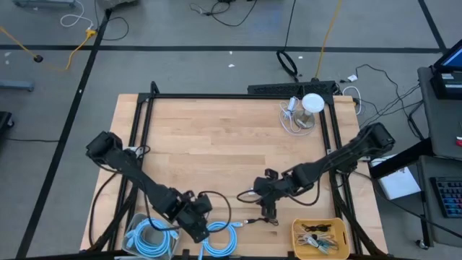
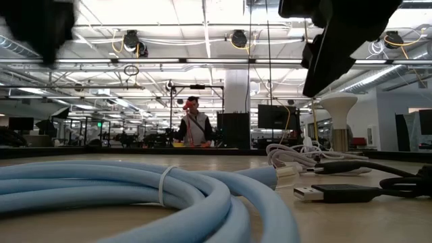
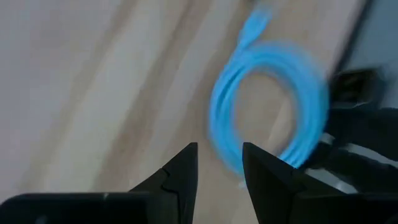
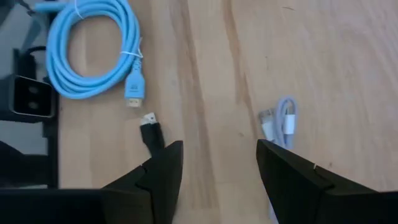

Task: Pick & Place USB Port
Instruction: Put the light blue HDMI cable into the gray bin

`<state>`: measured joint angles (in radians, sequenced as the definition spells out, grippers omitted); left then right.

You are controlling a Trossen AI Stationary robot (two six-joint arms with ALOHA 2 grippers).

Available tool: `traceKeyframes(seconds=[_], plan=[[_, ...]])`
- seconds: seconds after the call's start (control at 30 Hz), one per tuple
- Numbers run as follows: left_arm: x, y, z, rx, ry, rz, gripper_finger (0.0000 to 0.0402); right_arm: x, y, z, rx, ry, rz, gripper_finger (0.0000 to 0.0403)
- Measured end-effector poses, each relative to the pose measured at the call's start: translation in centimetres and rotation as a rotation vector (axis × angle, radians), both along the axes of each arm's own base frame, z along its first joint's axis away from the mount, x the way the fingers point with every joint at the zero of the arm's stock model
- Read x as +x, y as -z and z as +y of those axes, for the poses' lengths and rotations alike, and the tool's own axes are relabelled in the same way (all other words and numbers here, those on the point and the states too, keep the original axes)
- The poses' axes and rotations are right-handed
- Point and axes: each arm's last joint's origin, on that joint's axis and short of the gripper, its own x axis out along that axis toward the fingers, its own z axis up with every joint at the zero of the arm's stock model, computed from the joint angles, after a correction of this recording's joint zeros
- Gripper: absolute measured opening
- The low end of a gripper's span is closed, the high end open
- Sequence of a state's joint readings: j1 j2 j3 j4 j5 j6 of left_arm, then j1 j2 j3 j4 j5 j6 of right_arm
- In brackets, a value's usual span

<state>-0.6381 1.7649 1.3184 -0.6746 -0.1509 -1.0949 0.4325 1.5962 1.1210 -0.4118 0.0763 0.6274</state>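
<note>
- High view shows the wooden worktop (image 1: 216,144) carrying everything, its bare middle left for the arms to reach across.
- Two blue cable coils sit beneath the left pincer (image 1: 193,230): one in a bin (image 1: 148,242), one loose (image 1: 220,238) just beside it. That pincer's fingers stand apart with nothing between them.
- Right pincer (image 4: 217,165), spread and empty, hovers above the black USB plug (image 4: 151,132), which lies just ahead of its fingers; a white cable (image 4: 283,121) lies to the other side.
- A yellow tray (image 1: 319,237) near the right pincer is probably the drop-off.
- The plug is small, dark, with a metal tip.
</note>
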Motion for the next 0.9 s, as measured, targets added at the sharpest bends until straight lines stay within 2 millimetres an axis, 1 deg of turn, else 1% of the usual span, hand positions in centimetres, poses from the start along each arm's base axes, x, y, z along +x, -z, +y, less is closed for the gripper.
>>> traceKeyframes(seconds=[0.07,0.1,0.17,0.23,0.33,0.6,0.73,0.9], plan=[[-0.7,2.7,0.3,-0.059,-0.059,0.038,0.0127,-0.2,-0.5,0.3,0.023,0.016,-0.018,0.0196],[-0.8,3.7,0.5,-0.088,-0.084,0.036,0.0127,-0.4,-0.8,0.5,0.035,0.019,-0.034,0.0196],[-0.9,4.9,0.5,-0.150,-0.111,-0.014,0.0127,-0.7,-1.8,0.9,0.051,0.034,-0.071,0.0196],[-0.9,5.5,0.3,-0.202,-0.112,-0.062,0.0127,-0.9,-2.8,1.3,0.064,0.040,-0.107,0.0196],[-0.7,5.7,0.3,-0.223,-0.108,-0.093,0.0127,-1.1,-4.5,1.9,0.094,0.037,-0.152,0.0196],[0.1,5.6,1.5,-0.194,-0.071,-0.113,0.0127,-1.9,-8.1,3.9,0.118,0.030,-0.266,0.0196],[0.7,5.5,2.1,-0.206,-0.042,-0.125,0.0127,-2.0,-9.1,4.5,0.118,0.044,-0.306,0.0196],[1.0,5.4,2.4,-0.224,-0.015,-0.126,0.0127,-2.2,-9.4,4.5,0.108,0.057,-0.314,0.0196]])
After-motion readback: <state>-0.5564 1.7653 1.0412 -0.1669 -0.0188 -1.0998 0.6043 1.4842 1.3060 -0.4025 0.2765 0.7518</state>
